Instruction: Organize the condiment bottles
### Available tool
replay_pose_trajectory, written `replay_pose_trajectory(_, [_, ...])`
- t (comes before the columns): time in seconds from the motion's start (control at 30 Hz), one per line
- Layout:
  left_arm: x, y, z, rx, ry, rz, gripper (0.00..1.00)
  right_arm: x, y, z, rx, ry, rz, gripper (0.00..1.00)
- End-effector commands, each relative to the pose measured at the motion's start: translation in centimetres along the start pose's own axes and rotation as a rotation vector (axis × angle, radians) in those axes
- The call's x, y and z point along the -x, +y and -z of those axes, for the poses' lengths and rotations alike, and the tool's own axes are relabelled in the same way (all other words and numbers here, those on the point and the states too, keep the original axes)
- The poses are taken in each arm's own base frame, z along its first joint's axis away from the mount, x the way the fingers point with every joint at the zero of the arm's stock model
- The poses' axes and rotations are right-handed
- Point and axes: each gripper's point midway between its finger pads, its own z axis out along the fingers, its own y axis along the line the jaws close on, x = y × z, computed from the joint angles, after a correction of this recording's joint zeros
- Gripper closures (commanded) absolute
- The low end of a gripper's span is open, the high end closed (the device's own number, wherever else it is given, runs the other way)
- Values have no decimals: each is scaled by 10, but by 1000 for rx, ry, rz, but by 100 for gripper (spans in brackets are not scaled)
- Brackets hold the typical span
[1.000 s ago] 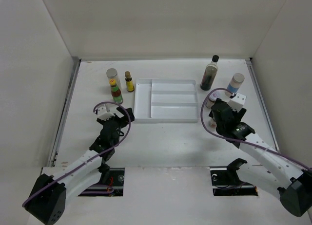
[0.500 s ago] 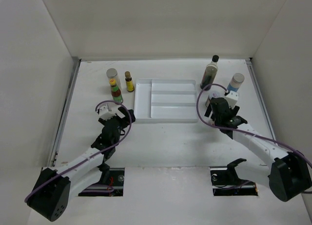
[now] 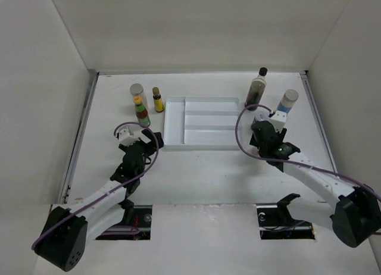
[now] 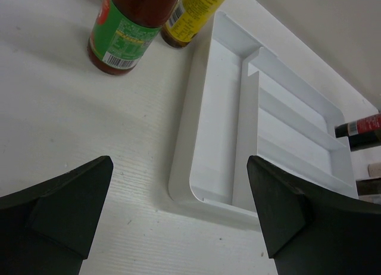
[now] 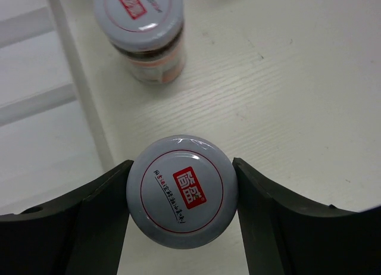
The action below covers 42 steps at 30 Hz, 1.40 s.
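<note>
Seven condiment bottles are standing on the white table [image 3: 196, 168], all outside the tray [image 3: 174, 123]. At the far left, a silver-lidded jar [image 3: 137, 91], a red-sauce bottle [image 3: 141, 112] with a green and red label, and a small brown bottle [image 3: 158, 100] with a yellow cap are crowding together just left of the tray. The left gripper [image 3: 141, 144] is hovering near the tray's near-left corner, its jaws spreading wide and gripping nothing. Right of the tray, a tall black-capped bottle [image 3: 256, 89] of dark liquid is standing by the far corner. A white-capped bottle [image 3: 287, 102] with a blue label is standing further right. Two short jars are sitting beside the tray's right edge, each showing a pale lid with a red square mark. The right gripper [image 5: 181, 166] is pointing down over the near jar [image 5: 184, 197], with both fingers pressing against the sides of its lid. The far jar [image 5: 140, 31] is standing free just beyond it.
</note>
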Motion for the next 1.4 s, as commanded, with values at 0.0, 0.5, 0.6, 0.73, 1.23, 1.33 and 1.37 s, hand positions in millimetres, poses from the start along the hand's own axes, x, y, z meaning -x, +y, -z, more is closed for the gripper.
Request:
replay_pose_trajectory(0.0, [12,-5,-1,-25,-42,39,0,91,36,42,110,-222,-116,60])
replay_pose_trajectory(0.5, [23,17,3,1,-67,117,0,151,359,59,748,-245,-16,58])
replay_pose_trajectory(0.6, [22,17,3,2,-66,120,0,150,393,49,765,-254,7,57])
replay_pose_trajectory(0.73, [21,17,1,3,-57,117,0,146,419,34,777,-259,20,57])
replay_pose_trajectory(1.23, [17,12,0,-10,-45,114,0,110,440,-10,670,-256,104,43])
replay_pose_trajectory(1.33, [17,13,-1,-7,-46,114,0,114,439,-10,660,-276,109,32])
replay_pose_trajectory(1.37, [17,13,0,-9,-46,115,0,116,439,-8,662,-280,104,28])
